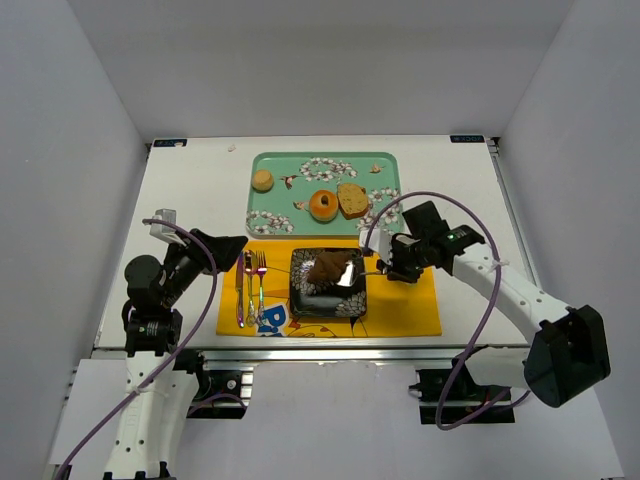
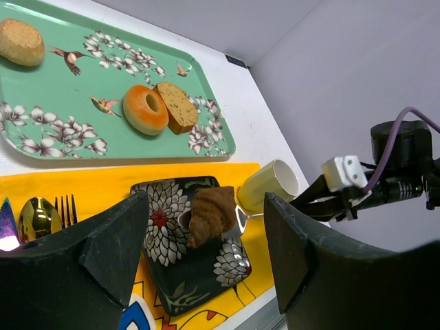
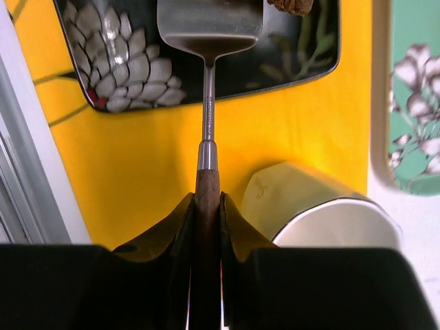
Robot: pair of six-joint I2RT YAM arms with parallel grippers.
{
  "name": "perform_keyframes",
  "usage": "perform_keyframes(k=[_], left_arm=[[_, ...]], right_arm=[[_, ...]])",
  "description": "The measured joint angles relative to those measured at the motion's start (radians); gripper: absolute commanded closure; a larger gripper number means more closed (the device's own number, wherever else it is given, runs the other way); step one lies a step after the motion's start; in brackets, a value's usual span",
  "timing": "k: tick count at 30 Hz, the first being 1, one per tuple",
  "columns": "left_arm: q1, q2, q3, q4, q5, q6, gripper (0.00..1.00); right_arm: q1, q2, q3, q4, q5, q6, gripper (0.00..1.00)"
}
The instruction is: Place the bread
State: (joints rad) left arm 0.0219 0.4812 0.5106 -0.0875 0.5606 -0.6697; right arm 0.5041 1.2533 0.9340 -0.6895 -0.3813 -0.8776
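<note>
Spatula (image 3: 210, 26) handle pinched tight in right gripper (image 3: 207, 205); blade over plate (image 3: 124, 69).

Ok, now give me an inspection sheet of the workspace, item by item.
Surface: white table, with a yellow placemat at its near edge.
Job's things: bread lies on the black floral plate; the spatula blade is over the plate beside it.
Clutter: cup on the placemat right of the plate; cutlery left of it; green tray behind, holding bun, donut and bread slice.
Grippers: right gripper shut on the spatula handle; left gripper open, empty, near the cutlery.
Cables: a purple cable loops over each arm.
Surroundings: plain pale walls.
</note>
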Motion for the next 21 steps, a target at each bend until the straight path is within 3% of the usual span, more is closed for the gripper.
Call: perform_keyframes(k=[13,21], left_arm=[[0.0,-0.03,-0.012,0.011,0.001,0.0,0.23],[0.0,-0.073,-0.026,0.005,0.0,-0.001,0.23]], right_arm=[[0.294,0.014,-0.001,-0.009,0.381,-0.075,1.0],[0.317,-0.012,-0.001,0.027,0.586,-0.126,1.0]])
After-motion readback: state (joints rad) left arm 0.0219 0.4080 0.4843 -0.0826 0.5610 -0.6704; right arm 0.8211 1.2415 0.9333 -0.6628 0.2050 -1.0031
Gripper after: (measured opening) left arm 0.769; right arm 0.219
